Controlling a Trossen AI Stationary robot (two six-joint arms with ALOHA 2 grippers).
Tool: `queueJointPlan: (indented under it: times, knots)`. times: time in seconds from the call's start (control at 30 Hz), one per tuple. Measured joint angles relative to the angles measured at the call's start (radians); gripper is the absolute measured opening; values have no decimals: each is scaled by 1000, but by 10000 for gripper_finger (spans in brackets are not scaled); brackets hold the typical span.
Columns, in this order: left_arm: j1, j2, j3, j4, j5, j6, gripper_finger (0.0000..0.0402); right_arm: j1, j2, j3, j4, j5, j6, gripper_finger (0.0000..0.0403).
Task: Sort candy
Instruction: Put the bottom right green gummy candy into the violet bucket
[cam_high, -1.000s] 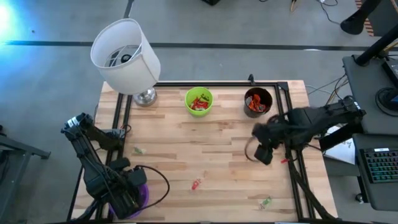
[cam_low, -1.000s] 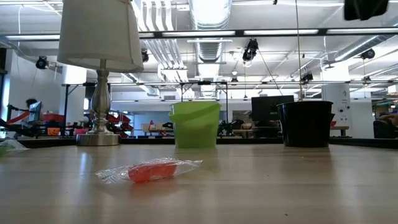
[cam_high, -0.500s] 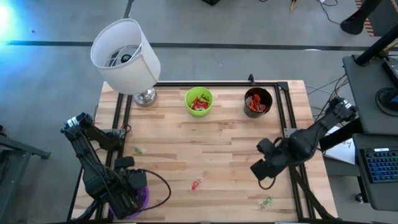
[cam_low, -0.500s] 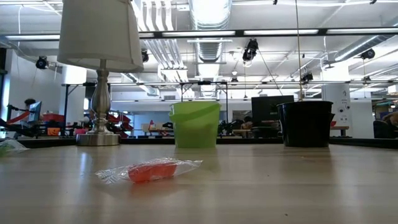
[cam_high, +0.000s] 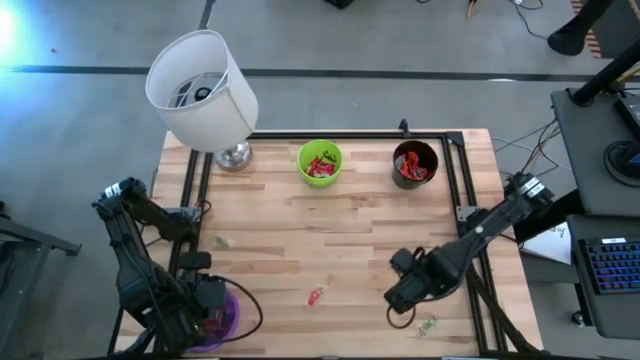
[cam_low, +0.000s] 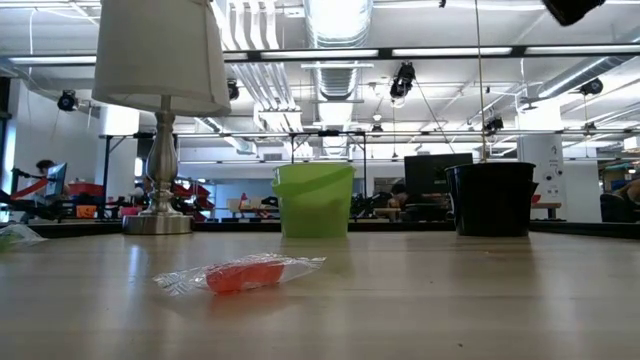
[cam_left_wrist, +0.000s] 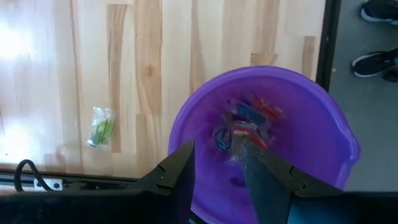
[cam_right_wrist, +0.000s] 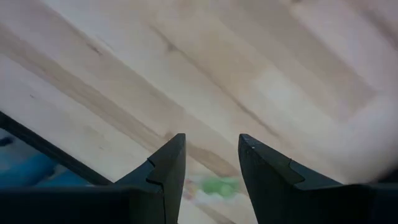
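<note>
Purple is where your left gripper hangs, right over the purple cup at the near left corner, fingers slightly parted and holding nothing; the sweets lying inside suggest it is placed for dropping. Your right gripper sits low near the front edge, fingers spread and empty, with a green candy framed between them, so that one looks to be your next pick. A red candy lies mid-table and another green one to the left. The green cup and black cup along the far edge already hold sorted pieces.
</note>
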Motion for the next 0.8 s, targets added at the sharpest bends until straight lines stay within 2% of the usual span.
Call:
queueJointPlan:
  times: [0.13, 0.23, 0.43, 0.5, 0.63, 0.8]
  knots:
    - [-17, -13, 0, 0, 0, -14, 114, 0, 76, 0, 113, -2, 2, 139]
    - [-30, -16, 0, 0, 0, -42, 114, -11, 130, 1, 191, -10, -56, 135]
    - [-50, -16, 0, 0, 0, -84, 114, -23, 188, 28, 196, -35, -136, 117]
    - [-55, -16, 0, 0, 0, -93, 114, -19, 183, 34, 180, -71, -130, 118]
    - [-62, -16, 0, 0, -1, -101, 114, -7, 160, 33, 165, -151, -80, 134]
    - [-67, -16, 0, 0, -1, -102, 114, 20, 135, 33, 157, -156, -15, 167]
